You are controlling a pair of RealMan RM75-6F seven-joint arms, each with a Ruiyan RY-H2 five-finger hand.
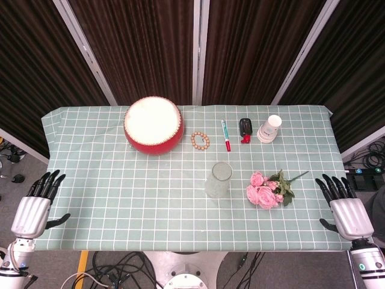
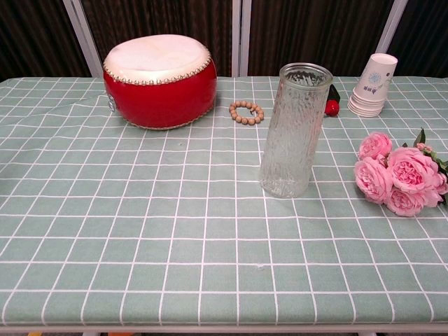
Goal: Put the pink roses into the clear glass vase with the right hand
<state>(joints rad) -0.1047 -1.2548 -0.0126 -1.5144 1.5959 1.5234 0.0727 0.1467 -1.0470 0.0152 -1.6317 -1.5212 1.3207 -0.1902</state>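
Pink roses (image 1: 264, 194) are laid flat just right of the upright glass vase (image 1: 218, 179), untouched, while the right hand (image 1: 344, 208) is held empty with fingers spread, so the tall vase could be toppled by a careless reach.

A red drum (image 1: 153, 125) with a white head sat on the green checked tablecloth (image 1: 120, 186), beside a bead bracelet (image 1: 200, 141), a red-capped pen (image 1: 225, 135), stacked paper cups (image 1: 270, 128) and what looked like a dark clip (image 1: 244, 129).
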